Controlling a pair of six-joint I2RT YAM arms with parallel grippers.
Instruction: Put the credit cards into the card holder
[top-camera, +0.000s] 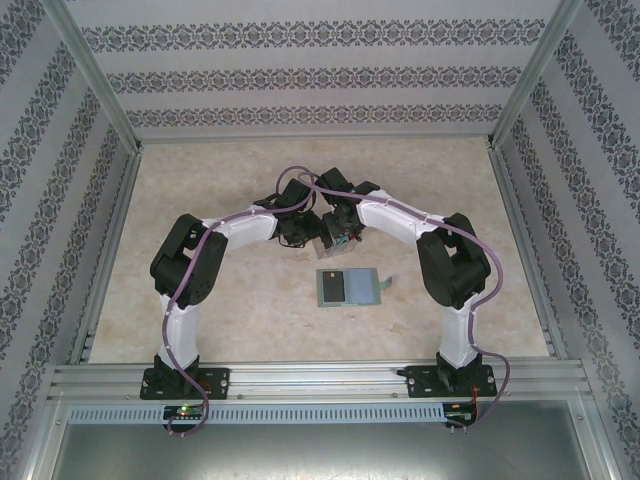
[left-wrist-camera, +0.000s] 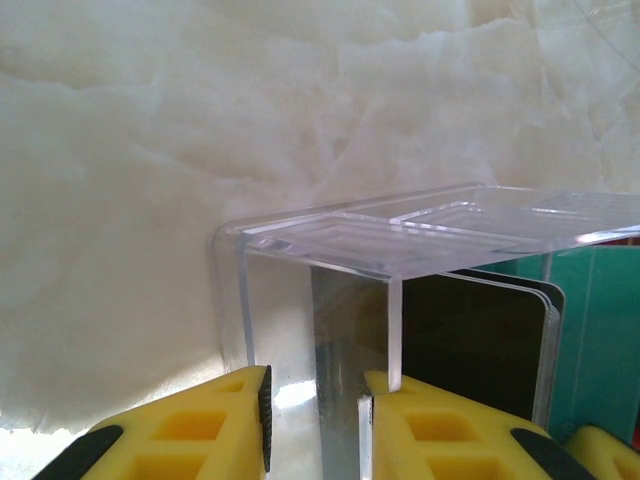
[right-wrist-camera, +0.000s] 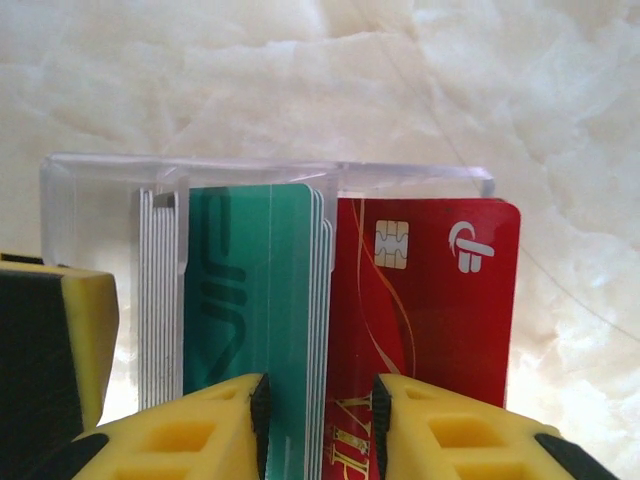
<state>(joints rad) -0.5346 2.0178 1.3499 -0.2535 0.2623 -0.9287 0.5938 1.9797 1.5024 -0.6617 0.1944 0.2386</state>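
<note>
- The card holder (top-camera: 352, 288) lies flat on the table (top-camera: 260, 320), in the centre of the top view, just below the two grippers.
- Left gripper (left-wrist-camera: 315, 390), bottom of its wrist view: the jaws are narrow and stand a little apart, with a wall of the clear box (left-wrist-camera: 420, 235) by the right finger.
- Right gripper (right-wrist-camera: 320, 395), bottom centre: the jaws are a little apart. The teal card (right-wrist-camera: 250, 290) and the red card (right-wrist-camera: 430, 300) reach down between them, but I cannot tell if they are gripped.
- A dark card (left-wrist-camera: 470, 340) stands in the box, at the right.

A pale marbled table (top-camera: 200, 300) is enclosed by walls (top-camera: 300, 70) papered in grey ornamental stripes; silver metal posts (top-camera: 95, 75) are set at the corners; a slotted rail (top-camera: 320, 378) is fixed along the near edge; everything is evenly lit.
</note>
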